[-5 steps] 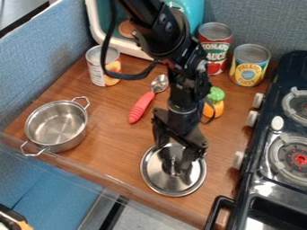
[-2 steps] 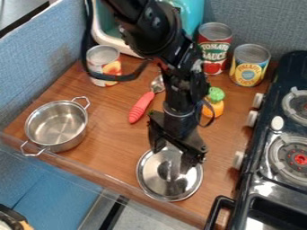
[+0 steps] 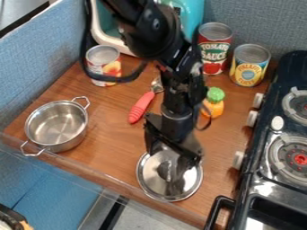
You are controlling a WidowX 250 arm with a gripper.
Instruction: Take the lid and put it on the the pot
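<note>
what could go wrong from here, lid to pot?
1. Bad grip: the lid's handle is small and the gripper hangs over it with its fingers apart, so closing off-centre might pinch only an end and let the lid swing or slip.
2. Edge: the lid lies near the counter's near edge; a nudge may push it over.
3. Placement: the pot sits loose near that edge too, so an off-centre lid might shove it.
</note>
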